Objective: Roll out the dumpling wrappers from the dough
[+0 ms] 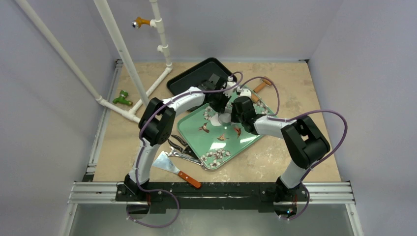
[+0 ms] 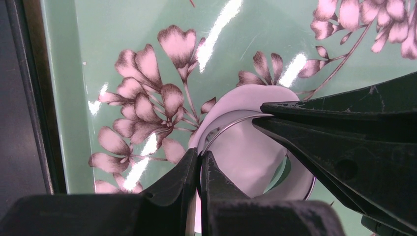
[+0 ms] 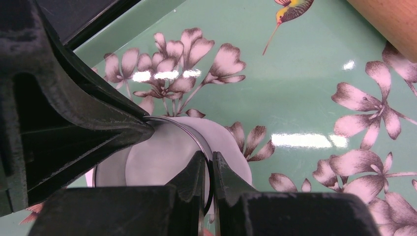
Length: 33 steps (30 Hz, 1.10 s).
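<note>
**Mei:** So, where is the dumpling wrapper (image 2: pixel 246 155) sitting?

**Tom:** It is lying flat on the green tray (image 2: pixel 123 29), among the blossom prints, with the metal ring (image 2: pixel 230 123) over it. A crescent of white dough is showing outside the ring, and a sliver of green is showing inside it, so the ring is sitting off-centre.

**Mei:** And the grippers?

**Tom:** The left gripper (image 2: pixel 200 158) is pinching the ring's thin rim between closed fingers. The right gripper (image 3: pixel 210 160) is doing the same about a quarter of the way round the rim. Neither is touching the dough itself, as far as I am seeing. I cannot tell whether the ring is already biting in.

**Mei:** What is the cut asking for?

**Tom:** I am thinking the ring wants sliding back until dough is filling it all round. After that, both arms should be pressing down evenly, so the ring is not tipping. A slight twist should be helping it sever cleanly. Lifting straight up, together, should be sparing the soft disc from dragging or stretching.
</note>
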{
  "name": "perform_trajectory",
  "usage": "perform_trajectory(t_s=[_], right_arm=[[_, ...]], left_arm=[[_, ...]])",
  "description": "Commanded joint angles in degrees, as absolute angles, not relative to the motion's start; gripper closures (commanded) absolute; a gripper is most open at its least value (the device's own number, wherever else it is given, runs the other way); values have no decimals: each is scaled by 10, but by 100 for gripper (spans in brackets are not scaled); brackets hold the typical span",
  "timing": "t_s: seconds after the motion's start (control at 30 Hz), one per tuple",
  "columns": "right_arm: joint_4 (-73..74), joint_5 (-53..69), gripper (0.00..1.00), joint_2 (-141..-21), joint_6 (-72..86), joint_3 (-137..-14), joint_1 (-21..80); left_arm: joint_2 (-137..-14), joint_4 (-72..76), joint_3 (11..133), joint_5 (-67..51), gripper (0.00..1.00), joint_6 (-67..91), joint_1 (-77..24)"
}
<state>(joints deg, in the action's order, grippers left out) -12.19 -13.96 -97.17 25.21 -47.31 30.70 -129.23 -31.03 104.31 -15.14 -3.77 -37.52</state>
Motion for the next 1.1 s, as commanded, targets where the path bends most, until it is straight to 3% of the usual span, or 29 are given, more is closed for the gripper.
perform_trajectory(t_s=[0.0,0.37,0.43,0.83,1.07], right_arm=[[-161,-129,100,-975,237,-458,308],[-141,-124,100,-953,231,-476,309],[-134,-128,99,-951,226,-485,309],[-116,-118,76,-939,219,-510,309],[-122,-120,71,-926,219,-516,309]], left_arm=[[-1286,-284,1004,-78,100,-41,-384],[-1255,-265,990,-64,100,-56,-393],[-1251,-277,1004,-67,95,-60,-393],[-1256,-319,1062,-88,78,-85,-393],[-1260,-362,1117,-90,70,-110,-393]])
